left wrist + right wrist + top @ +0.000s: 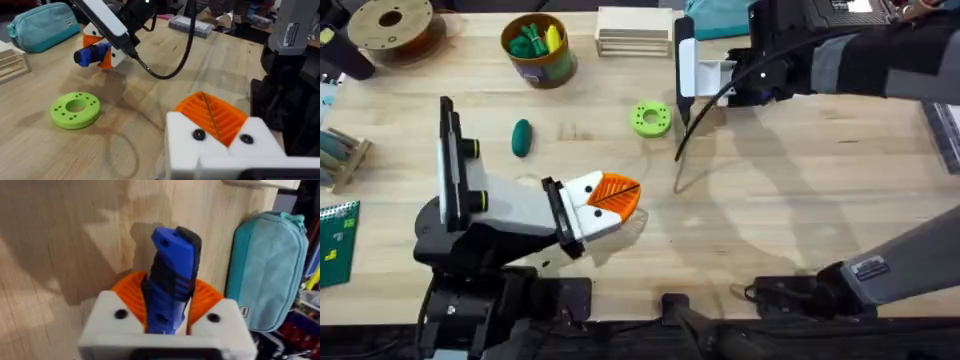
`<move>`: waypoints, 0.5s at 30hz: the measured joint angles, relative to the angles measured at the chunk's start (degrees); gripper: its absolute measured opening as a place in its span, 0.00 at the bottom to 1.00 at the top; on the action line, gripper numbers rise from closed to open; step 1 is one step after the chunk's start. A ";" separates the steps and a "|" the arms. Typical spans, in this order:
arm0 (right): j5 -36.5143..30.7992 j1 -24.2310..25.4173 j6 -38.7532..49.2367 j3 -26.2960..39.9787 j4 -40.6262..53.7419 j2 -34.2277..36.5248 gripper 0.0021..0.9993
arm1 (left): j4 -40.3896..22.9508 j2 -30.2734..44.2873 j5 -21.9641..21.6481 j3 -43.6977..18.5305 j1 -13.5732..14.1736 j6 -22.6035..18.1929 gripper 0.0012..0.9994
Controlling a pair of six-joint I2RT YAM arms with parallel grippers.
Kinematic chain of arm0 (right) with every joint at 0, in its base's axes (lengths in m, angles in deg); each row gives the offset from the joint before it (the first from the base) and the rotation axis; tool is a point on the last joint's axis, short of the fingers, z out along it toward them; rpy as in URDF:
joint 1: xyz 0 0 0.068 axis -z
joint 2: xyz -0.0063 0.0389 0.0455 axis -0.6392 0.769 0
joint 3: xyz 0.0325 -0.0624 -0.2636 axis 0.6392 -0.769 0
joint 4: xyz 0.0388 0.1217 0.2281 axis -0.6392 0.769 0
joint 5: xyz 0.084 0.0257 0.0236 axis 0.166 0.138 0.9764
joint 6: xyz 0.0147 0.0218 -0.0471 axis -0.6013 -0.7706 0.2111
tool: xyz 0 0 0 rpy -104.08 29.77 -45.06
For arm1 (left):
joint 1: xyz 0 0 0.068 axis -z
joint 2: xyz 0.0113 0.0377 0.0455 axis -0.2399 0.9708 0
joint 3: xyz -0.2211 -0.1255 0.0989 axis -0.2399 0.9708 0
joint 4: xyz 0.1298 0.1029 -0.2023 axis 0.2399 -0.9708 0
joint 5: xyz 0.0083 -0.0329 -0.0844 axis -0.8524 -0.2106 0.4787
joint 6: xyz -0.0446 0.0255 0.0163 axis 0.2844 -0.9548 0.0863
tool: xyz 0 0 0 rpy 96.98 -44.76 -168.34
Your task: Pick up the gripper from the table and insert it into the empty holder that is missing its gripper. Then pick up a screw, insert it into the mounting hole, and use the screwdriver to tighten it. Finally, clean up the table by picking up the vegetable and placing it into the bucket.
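My left gripper (615, 195) rests low over the table (800, 200) near the middle, shut with nothing between its orange tips (210, 117). Both of its white holders (185, 135) carry orange tips, each with a dark screw head (198, 134). My right gripper (698, 80) hovers at the back centre, shut on the blue screwdriver (172, 275), which also shows in the left wrist view (90, 54). A dark green vegetable (522, 137) lies on the table left of centre. The olive-yellow bucket (538, 65) with a purple band stands at the back left.
A bright green ring disc (652, 118) lies just beside the right gripper. A black cable (682, 140) hangs from that arm to the table. A brown spool (392, 25), a wooden block stack (633, 30) and a teal pouch (270, 270) line the back edge.
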 joint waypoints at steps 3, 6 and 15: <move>-0.24 0.00 0.49 0.07 -0.21 0.00 0.37 | 0.13 0.00 -0.61 0.00 0.00 0.00 0.00; -0.45 0.00 0.56 0.33 -0.38 -0.02 0.62 | 0.19 0.00 -1.14 0.00 0.00 0.00 0.00; -0.78 -1.42 -18.50 0.76 1.87 -3.30 0.89 | 0.21 0.00 -1.31 0.00 0.00 0.00 0.00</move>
